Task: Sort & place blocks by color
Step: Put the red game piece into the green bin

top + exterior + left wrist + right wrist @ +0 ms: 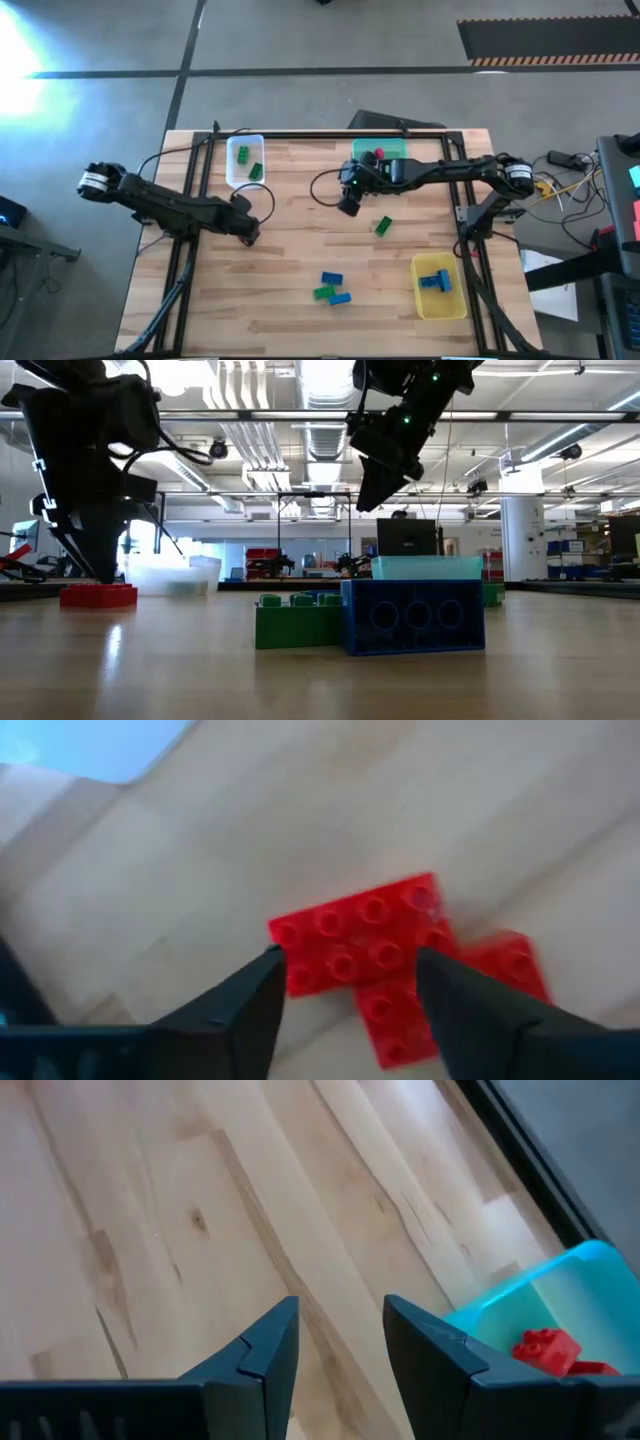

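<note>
My left gripper is open and low over two flat red blocks that lie overlapping on the table, one finger beside them and the other over them. In the low view the red blocks sit right below that gripper. In the high view the gripper hides them. My right gripper is open and empty. It hangs above bare wood near the teal bin, which holds a red block. One green block and a blue-and-green cluster lie loose on the table. My left gripper comes down on the red blocks from above, with its fingers beside and over the upper block. Whether they touch it I cannot tell.
A clear bin with green blocks stands at the far left. The teal bin is at the far middle. A yellow bin with a blue block is near right. Bare wood lies between the arms. The blue and green blocks fill the low view's foreground.
</note>
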